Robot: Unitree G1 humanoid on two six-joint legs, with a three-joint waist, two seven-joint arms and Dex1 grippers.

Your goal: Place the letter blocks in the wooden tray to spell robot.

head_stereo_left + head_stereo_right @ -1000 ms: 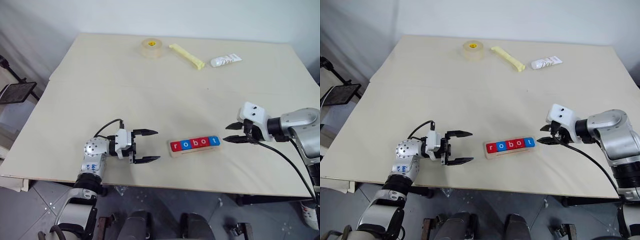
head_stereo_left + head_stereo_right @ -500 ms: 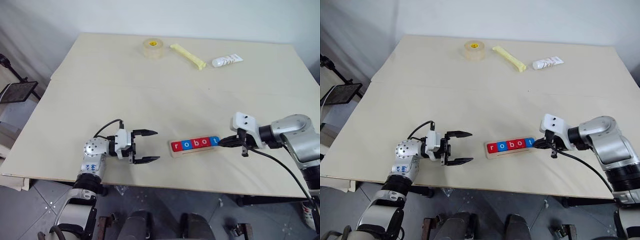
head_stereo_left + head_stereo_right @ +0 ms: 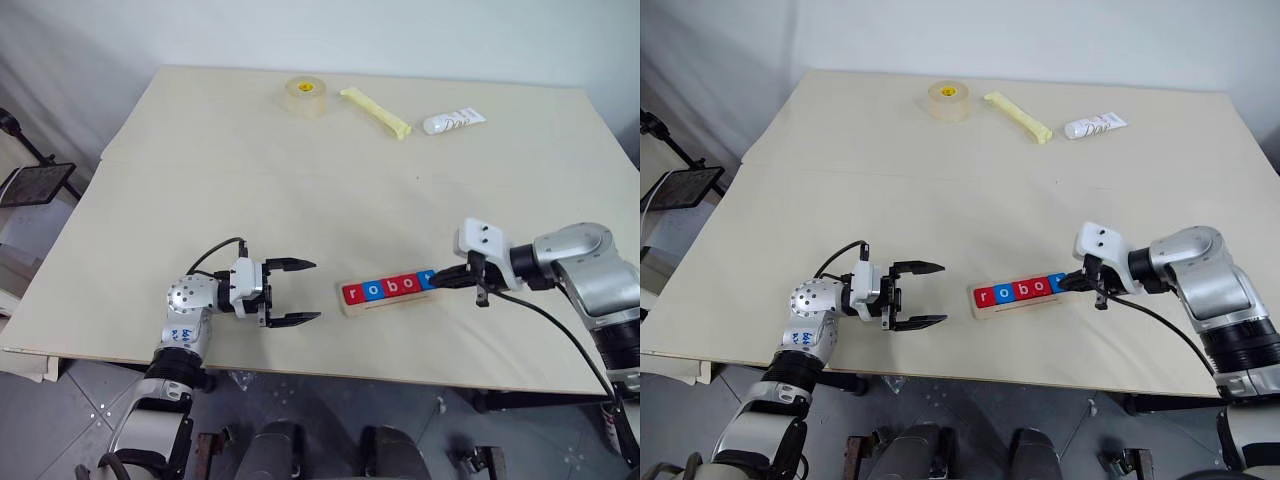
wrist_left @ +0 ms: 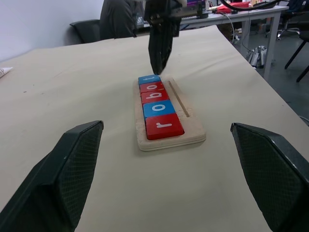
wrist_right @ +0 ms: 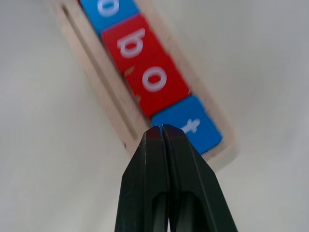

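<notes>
Left eye view: letter blocks fill the wooden tray at table's five o'clock. Right gripper, fingers pressed together, nudges t; left gripper gapes. Blocks seem light, rigid, slick; pinch their edges.

I see five red and blue square letter blocks lying in the long pale wooden tray near the beige table's near edge, with a tape roll, a yellow stick packet and a white tube far behind.

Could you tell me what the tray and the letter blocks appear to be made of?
The wooden tray looks like pale unfinished wood, matte with a cut groove. The letter blocks have smooth, slightly glossy red and blue faces with white letters; painted wood or plastic, I cannot tell.
</notes>
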